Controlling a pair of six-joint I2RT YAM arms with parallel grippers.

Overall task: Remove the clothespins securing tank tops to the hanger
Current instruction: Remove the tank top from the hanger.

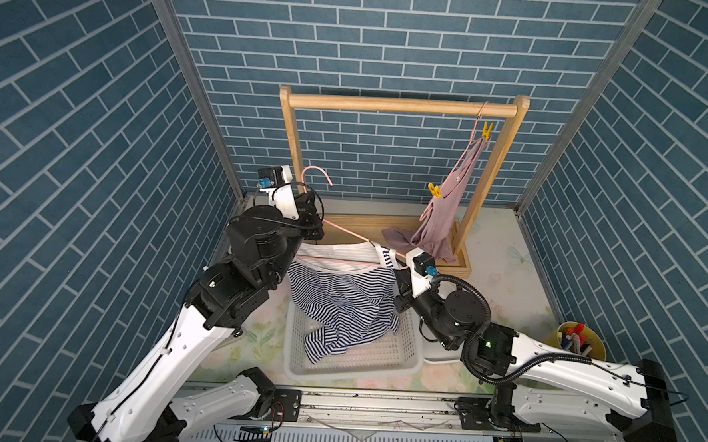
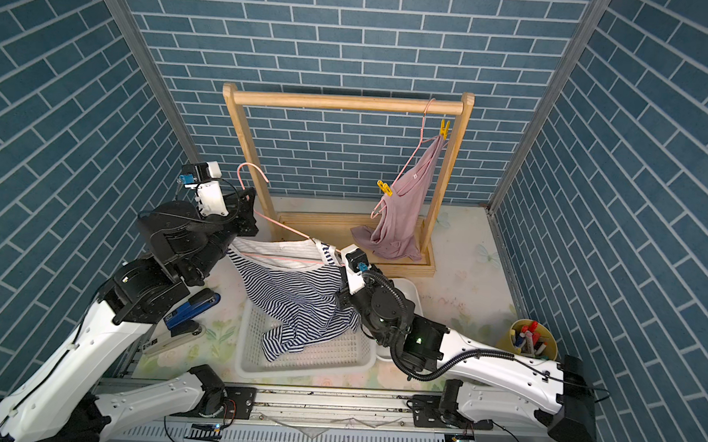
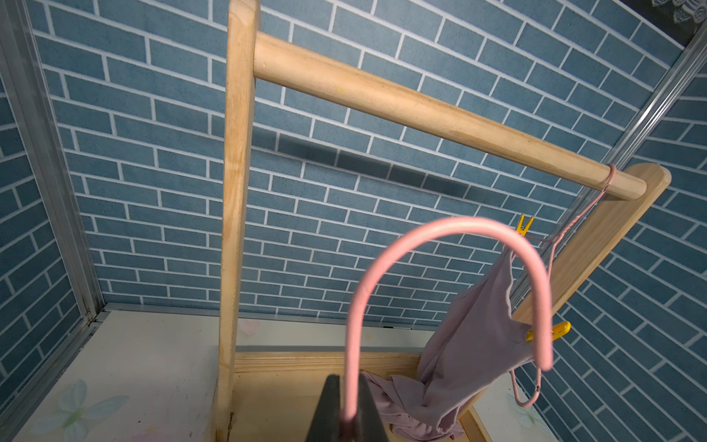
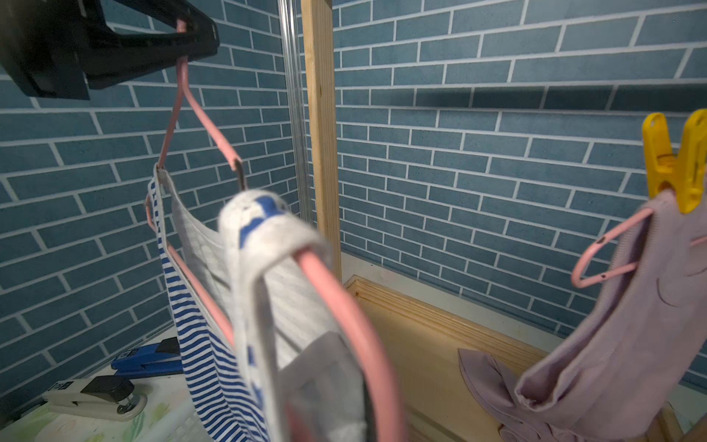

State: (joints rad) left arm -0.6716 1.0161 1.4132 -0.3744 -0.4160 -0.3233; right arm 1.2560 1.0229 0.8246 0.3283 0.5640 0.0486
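The left end effector [image 3: 346,402] grips the neck of the hanger [image 3: 451,224] that carries the striped top [image 1: 340,296], which sags into a basket [image 1: 378,358] on the desk [image 1: 507,288]. The right end effector [image 1: 400,274] is clenched at that hanger's far shoulder, on what cannot be told. Beyond the right arm, the nearer one, an upper yellow pin [image 1: 487,130] and a lower yellow pin [image 1: 434,190] clamp the pink top [image 1: 444,210] to a second hanger [image 3: 611,176] that slants steeply from the rail [image 1: 391,104]. Only the right wrist view shows the striped top's shoulder free of pins and the lower pin's handles splayed away from the cloth, while the top views show both pins but hide the right fingertips.
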